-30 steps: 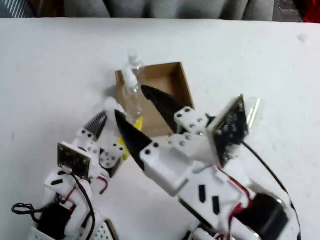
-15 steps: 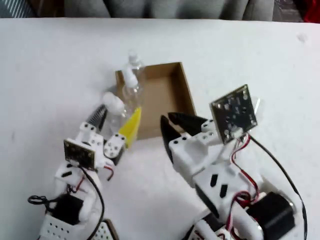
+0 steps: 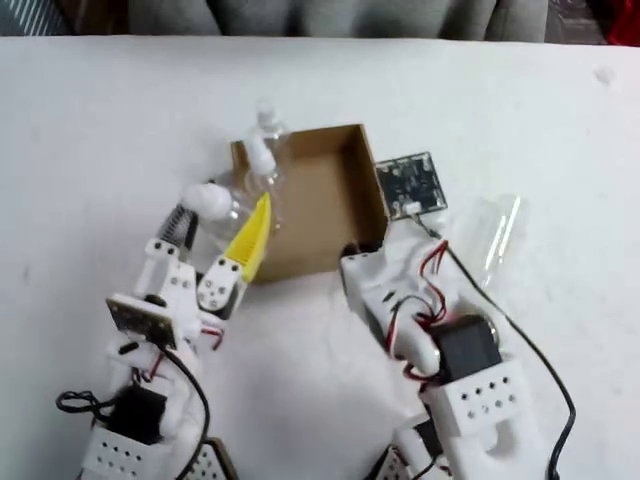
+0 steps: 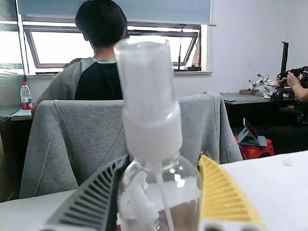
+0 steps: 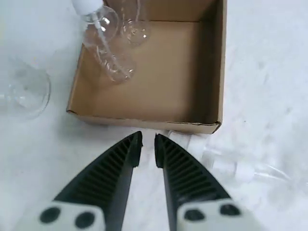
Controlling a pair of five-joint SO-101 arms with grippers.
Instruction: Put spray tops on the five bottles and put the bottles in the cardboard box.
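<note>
My left gripper (image 3: 226, 207) is shut on a clear bottle (image 3: 222, 215) with a white spray top (image 4: 148, 96). It holds the bottle upright just outside the left wall of the cardboard box (image 3: 325, 200), between its grey and yellow fingers (image 4: 221, 192). Two capped bottles (image 3: 264, 150) stand in the box's far left corner (image 5: 103, 48). My right gripper (image 5: 147, 139) points down at the table just before the box's near wall. Its black fingers are nearly touching with nothing between them. Another clear bottle (image 3: 490, 235) lies on the table to the right of the box.
The right arm (image 3: 410, 300) stands close against the box's near right corner, its circuit board (image 3: 410, 185) overhanging the box's right wall. Chairs with grey cloth line the table's far edge. White tabletop stretches to the left and far side.
The right gripper has gone from wide open to nearly shut and tipped down toward the table before the box. The left arm has carried its bottle slightly farther and to the left.
</note>
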